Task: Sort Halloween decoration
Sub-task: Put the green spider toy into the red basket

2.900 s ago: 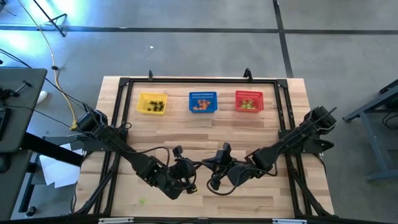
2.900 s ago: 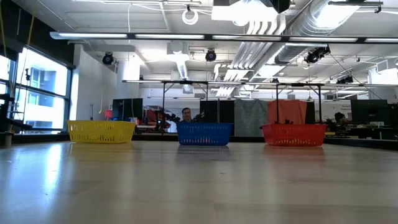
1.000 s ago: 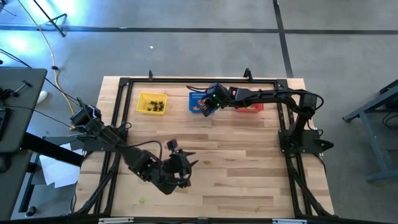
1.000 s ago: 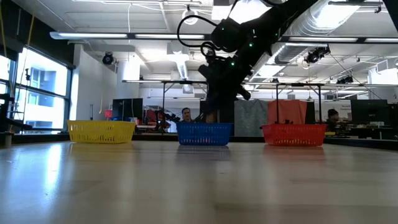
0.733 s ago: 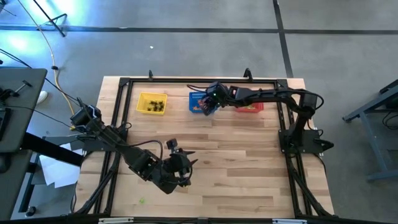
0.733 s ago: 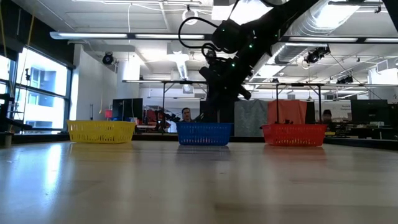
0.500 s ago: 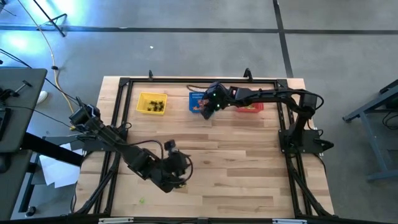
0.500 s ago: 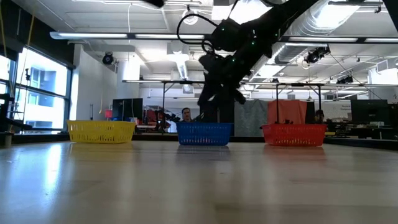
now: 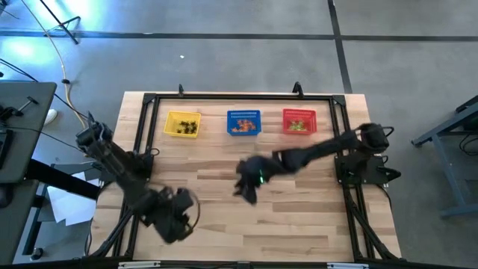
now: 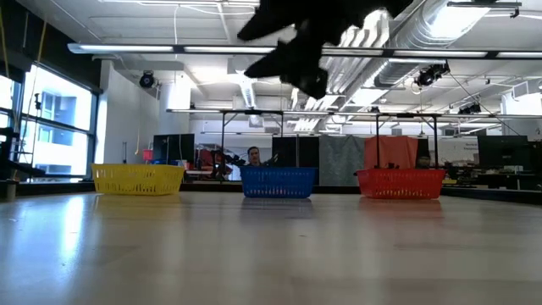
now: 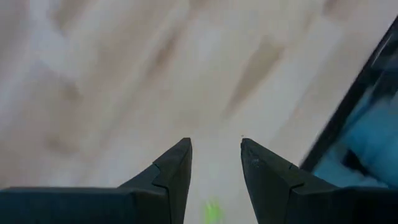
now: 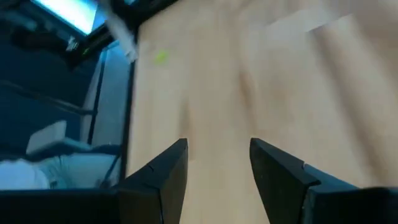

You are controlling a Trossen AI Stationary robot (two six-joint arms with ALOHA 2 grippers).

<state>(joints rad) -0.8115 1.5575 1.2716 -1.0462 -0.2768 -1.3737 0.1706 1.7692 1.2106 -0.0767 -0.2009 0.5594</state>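
Your left gripper [image 11: 216,163] hovers jaws apart and empty, a light green trinket [image 11: 212,211] on the wood just beneath it. The yellow basket [image 9: 182,124] holds black pieces, the blue basket [image 9: 244,122] orange ones, the red basket [image 9: 299,122] green. Your right gripper [image 12: 219,163], parted and empty, reaches mid-table, near of the blue basket.

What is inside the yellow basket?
The yellow basket holds little black trinkets, seen from above. From the table-level view its mesh wall hides them, and anything lying under the pile cannot be seen.
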